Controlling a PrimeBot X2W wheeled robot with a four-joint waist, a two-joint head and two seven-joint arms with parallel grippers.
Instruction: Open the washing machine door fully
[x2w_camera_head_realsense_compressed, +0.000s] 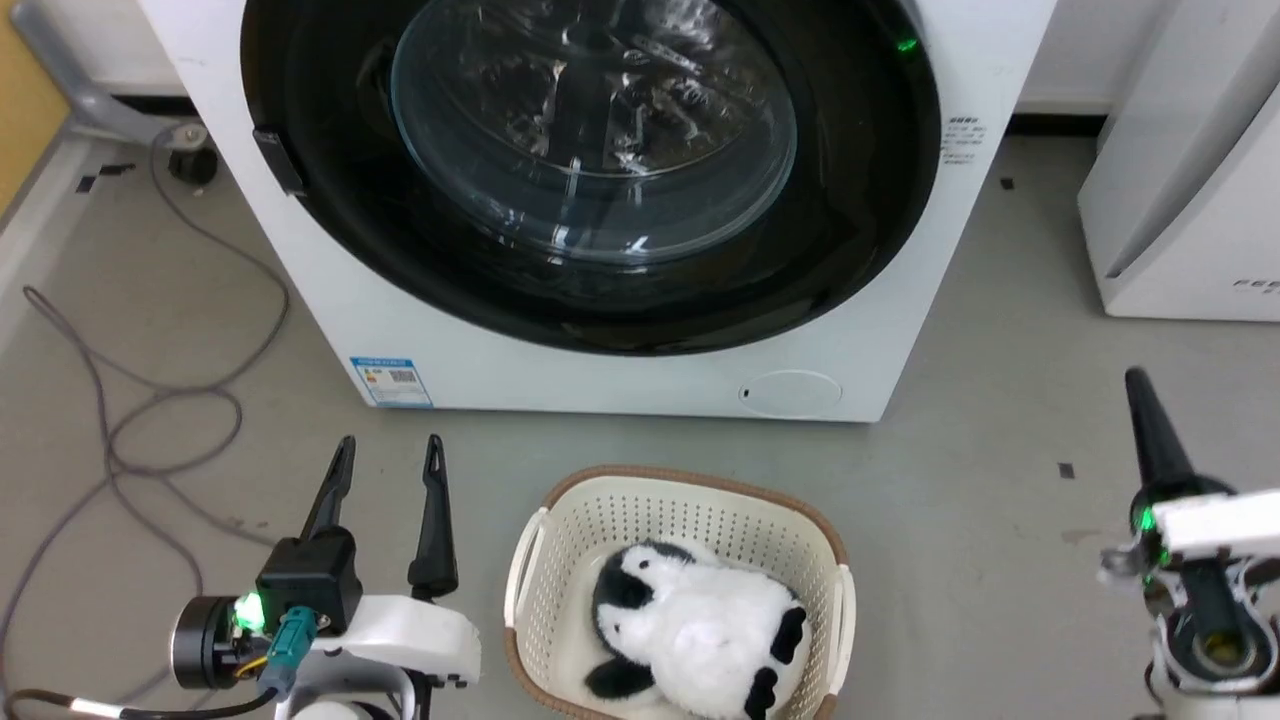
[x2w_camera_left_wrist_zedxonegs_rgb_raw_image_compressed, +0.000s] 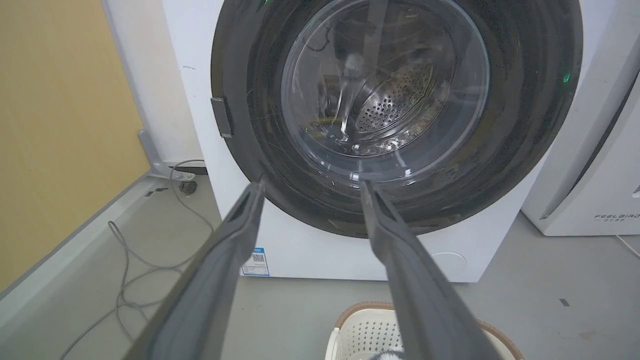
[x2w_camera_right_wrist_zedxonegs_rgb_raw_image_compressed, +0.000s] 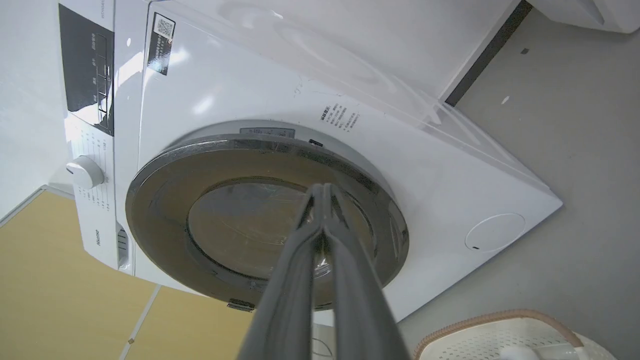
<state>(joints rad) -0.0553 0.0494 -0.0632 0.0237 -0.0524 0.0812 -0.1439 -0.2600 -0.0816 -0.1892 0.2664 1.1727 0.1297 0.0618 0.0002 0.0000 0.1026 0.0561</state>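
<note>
The white washing machine (x2w_camera_head_realsense_compressed: 600, 385) fills the top of the head view. Its door (x2w_camera_head_realsense_compressed: 860, 200), a glossy black disc with a clear glass bowl, stands slightly ajar, its right edge off the front. A small dark tab (x2w_camera_head_realsense_compressed: 277, 160) sits on the door's left rim. My left gripper (x2w_camera_head_realsense_compressed: 390, 445) is open and empty, low on the floor side, well short of the machine. In the left wrist view it (x2w_camera_left_wrist_zedxonegs_rgb_raw_image_compressed: 311, 184) points at the door (x2w_camera_left_wrist_zedxonegs_rgb_raw_image_compressed: 525, 100). My right gripper (x2w_camera_head_realsense_compressed: 1136, 378) is shut on nothing at the far right. In the right wrist view its tips (x2w_camera_right_wrist_zedxonegs_rgb_raw_image_compressed: 322, 187) aim at the door (x2w_camera_right_wrist_zedxonegs_rgb_raw_image_compressed: 165, 200).
A cream basket (x2w_camera_head_realsense_compressed: 690, 490) holding a black-and-white plush toy (x2w_camera_head_realsense_compressed: 700, 620) stands on the grey floor between my arms, just before the machine. Grey cables (x2w_camera_head_realsense_compressed: 130, 420) loop at the left. A white appliance lettered FEELBIRD (x2w_camera_head_realsense_compressed: 1190, 200) stands at the right.
</note>
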